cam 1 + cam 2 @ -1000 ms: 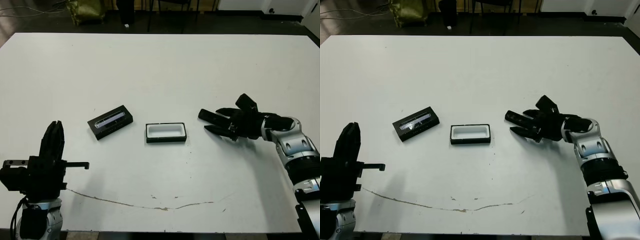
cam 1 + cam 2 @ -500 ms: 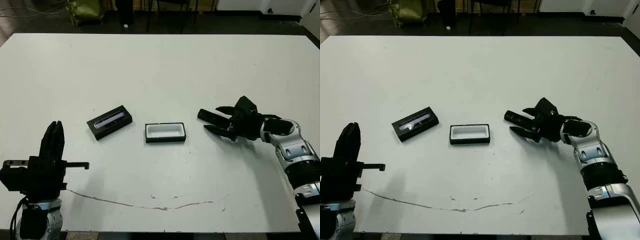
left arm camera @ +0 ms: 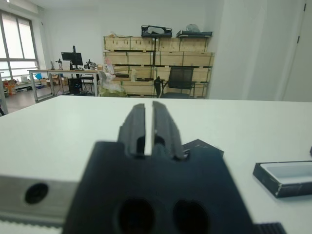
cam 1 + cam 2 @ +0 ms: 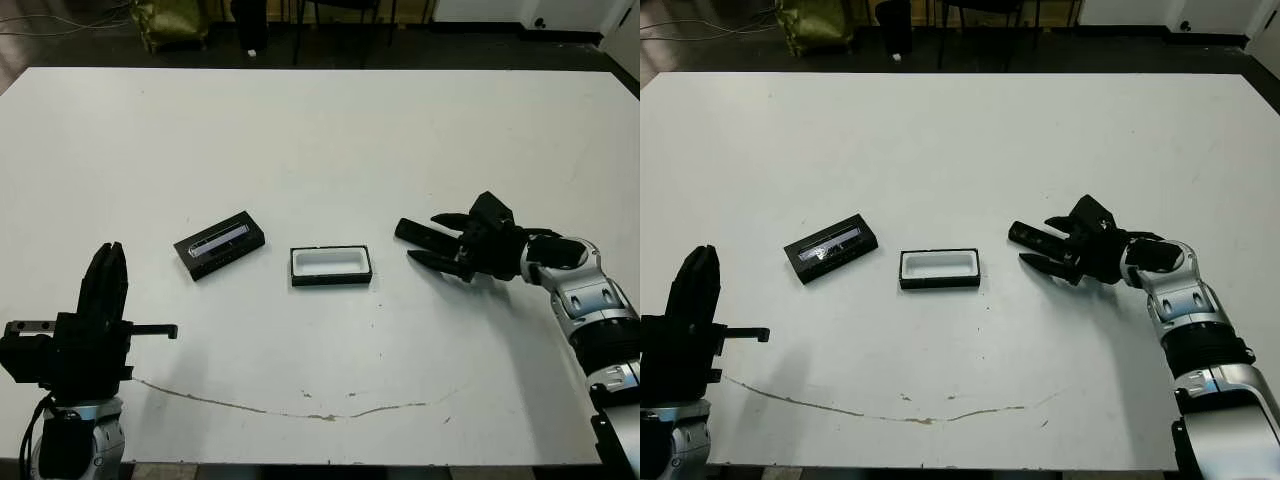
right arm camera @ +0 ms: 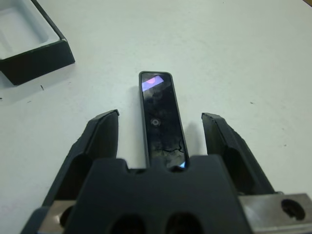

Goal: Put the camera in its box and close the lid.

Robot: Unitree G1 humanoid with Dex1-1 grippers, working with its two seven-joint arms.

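In the left eye view the box (image 4: pixel 331 266) sits open near the middle of the white table (image 4: pixel 320 130), its white lining bare, with the lid (image 4: pixel 220 244) lying just to its left, slanted, silvery strip up. The right gripper (image 4: pixel 414 244) hovers low to the right of the box with fingers spread wide; over the last second it has edged slightly nearer the table and steadied, hardly moving in the last half second, which suggests it is lined up for a grasp. The left gripper (image 4: pixel 106 275) points forward at the near left, unchanged. The right eye view shows the same layout, the box (image 4: pixel 940 268) well apart from both arms. The left wrist view shows the left gripper's fingers (image 3: pixel 134 127) standing close together with only a narrow slit between them, holding nothing, with the lid and a corner of the box (image 3: pixel 288 177) beyond. The right wrist view shows the camera (image 5: pixel 160 118) lying flat on the table between the wide-spread fingers (image 5: pixel 100 139), untouched on either side, the box corner (image 5: pixel 34 52) nearby; closing on the camera seems the next step, so the task is barely begun
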